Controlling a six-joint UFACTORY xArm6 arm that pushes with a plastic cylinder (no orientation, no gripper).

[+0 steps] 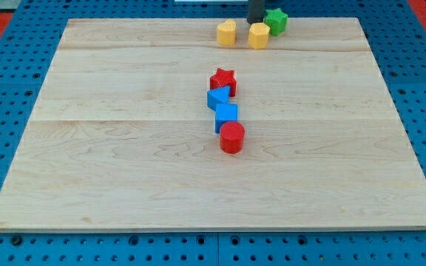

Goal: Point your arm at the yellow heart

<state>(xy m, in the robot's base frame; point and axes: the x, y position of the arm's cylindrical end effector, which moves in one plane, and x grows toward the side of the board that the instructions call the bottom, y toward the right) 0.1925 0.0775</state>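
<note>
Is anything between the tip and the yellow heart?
In the camera view, my tip sits at the view's top, just behind the yellow hexagon. The yellow heart lies left of it; only bare board separates them.

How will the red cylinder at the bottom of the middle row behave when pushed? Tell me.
The red cylinder stands on its flat end, so it would probably slide rather than roll. It looks squat, so tipping seems unlikely. It touches the blue cube, so a push toward the view's top would likely move both.

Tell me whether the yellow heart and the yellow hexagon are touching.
Apart. The camera view shows a strip of bare board between the yellow heart and the yellow hexagon.
</note>
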